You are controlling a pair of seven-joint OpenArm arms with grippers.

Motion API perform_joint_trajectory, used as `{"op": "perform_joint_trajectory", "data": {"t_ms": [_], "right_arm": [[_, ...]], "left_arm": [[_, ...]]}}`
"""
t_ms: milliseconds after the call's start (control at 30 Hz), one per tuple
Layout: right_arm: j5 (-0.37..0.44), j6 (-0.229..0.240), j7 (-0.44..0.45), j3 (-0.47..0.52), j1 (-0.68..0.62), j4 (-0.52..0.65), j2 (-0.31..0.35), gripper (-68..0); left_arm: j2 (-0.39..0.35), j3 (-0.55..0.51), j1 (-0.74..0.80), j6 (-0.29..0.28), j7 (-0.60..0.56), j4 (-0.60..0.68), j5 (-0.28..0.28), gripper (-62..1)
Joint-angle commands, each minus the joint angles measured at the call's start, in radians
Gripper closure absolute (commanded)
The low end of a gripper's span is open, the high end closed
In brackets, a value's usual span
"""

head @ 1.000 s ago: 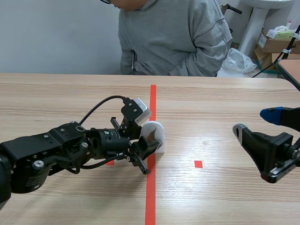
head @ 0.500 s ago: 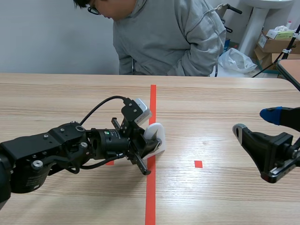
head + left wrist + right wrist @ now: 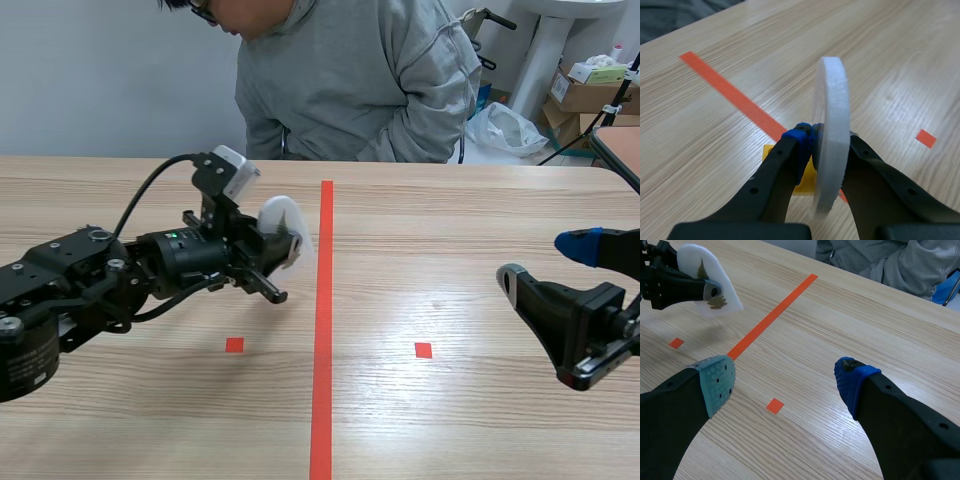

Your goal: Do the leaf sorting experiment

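Above the table (image 3: pixel 450 200), near ten o'clock from the scene's centre and just at nine o'clock of the orange-red line (image 3: pixel 324 300): white foam disc (image 3: pixel 832 90) bearing a brown leaf (image 3: pixel 716 302), pinched edge-on between the fingers of the left gripper (image 3: pixel 827 142) and held clear of the wood. Over at three o'clock, low, with fingers spread wide on nothing: right gripper (image 3: pixel 785 381). Across at twelve o'clock, seated behind the table: person (image 3: pixel 360 80) in a grey sweatshirt.

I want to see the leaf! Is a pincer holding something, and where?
The left pincer pinches the white foam leaf card by its two flat faces; the right pincer holds nothing.
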Motion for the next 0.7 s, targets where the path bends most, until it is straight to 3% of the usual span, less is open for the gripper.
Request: {"op": "perform_joint_trajectory", "data": {"t_ms": [0,67,233,467,667], "right_arm": [[0.012,-0.003,0.015,0.004,0.014,0.008,0.004,-41.1],[0.012,-0.003,0.015,0.004,0.014,0.008,0.004,-41.1],[0.012,-0.003,0.015,0.004,0.014,0.008,0.001,-41.1],[0.012,-0.003,0.014,0.004,0.018,0.008,-0.001,-41.1],[0.012,-0.003,0.014,0.004,0.032,0.008,-0.001,-41.1]], "left_arm": [[-0.008,-0.042,-0.003,0.007,-0.007,0.008,-0.007,-3.6],[-0.018,-0.097,-0.002,0.015,-0.007,0.008,-0.007,-3.6],[-0.056,-0.187,-0.003,0.1,0.0,0.005,-0.007,-3.6],[-0.117,-0.255,-0.019,0.204,-0.011,-0.048,-0.007,-3.6],[-0.139,-0.265,-0.118,0.241,-0.018,-0.172,-0.011,-3.6]]}}
